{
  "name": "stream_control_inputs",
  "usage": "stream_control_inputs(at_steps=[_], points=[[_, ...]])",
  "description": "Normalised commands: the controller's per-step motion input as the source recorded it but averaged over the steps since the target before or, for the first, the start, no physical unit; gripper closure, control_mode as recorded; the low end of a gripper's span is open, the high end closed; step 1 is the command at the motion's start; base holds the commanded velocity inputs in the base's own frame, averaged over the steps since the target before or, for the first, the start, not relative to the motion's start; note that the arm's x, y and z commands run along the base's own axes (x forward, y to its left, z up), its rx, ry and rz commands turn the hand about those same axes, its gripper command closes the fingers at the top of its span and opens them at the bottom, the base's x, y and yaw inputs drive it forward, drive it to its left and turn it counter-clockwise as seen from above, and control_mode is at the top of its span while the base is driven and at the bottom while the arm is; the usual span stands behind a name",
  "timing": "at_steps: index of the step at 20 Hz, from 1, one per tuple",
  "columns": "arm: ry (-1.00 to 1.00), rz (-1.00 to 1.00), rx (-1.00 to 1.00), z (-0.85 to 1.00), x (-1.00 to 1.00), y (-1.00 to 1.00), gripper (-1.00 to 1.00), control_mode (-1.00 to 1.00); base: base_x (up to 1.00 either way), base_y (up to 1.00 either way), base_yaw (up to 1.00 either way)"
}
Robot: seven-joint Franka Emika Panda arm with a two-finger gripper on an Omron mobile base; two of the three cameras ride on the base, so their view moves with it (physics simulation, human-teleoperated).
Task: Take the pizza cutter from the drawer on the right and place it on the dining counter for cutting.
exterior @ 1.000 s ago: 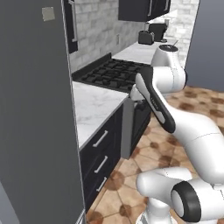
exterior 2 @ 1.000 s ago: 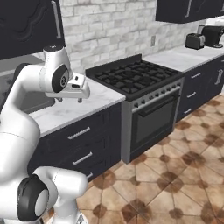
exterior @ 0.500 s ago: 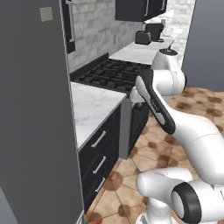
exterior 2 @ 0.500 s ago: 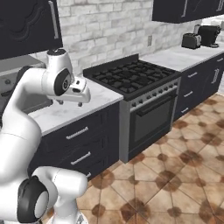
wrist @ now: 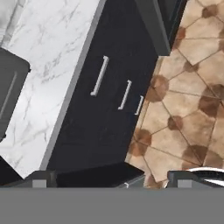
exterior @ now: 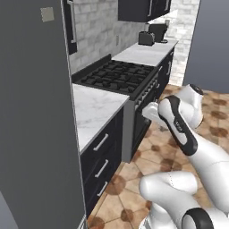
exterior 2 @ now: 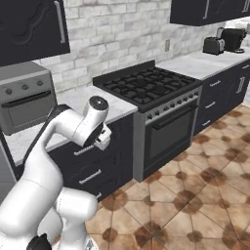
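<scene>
Hand view: jaws wide above shut drawer (wrist: 94,83)

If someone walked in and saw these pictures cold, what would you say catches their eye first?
Probably the big white robot arm bent over the dark drawers beneath the marble worktop, its gripper open and empty. Next, the black stove to the right of that worktop, against the pale brick wall. The hand view looks down on three closed drawer fronts with silver bar handles.
</scene>
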Motion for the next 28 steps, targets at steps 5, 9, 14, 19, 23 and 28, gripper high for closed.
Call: stream_control_inputs(at_steps=[5,9,14,19,23,28], points=[[-0.05,-0.25,0.4,-0.92,0.21,-0.34,-1.0,-1.0,0.0,0.0,0.0],[-0.01,-0.25,0.34,-0.77,0.23,-0.18,-1.0,-1.0,0.0,0.0,0.0],[0.0,-0.16,0.16,-0.34,0.31,0.0,-1.0,-1.0,0.0,0.0,0.0],[0.0,-0.02,0.11,-0.22,0.29,0.07,-1.0,-1.0,0.0,0.0,0.0],[-0.01,0.0,0.05,-0.25,0.24,0.31,-1.0,-1.0,0.0,0.0,0.0],[0.0,0.0,0.03,-0.32,0.25,0.42,-1.0,-1.0,0.0,0.0,0.0]])
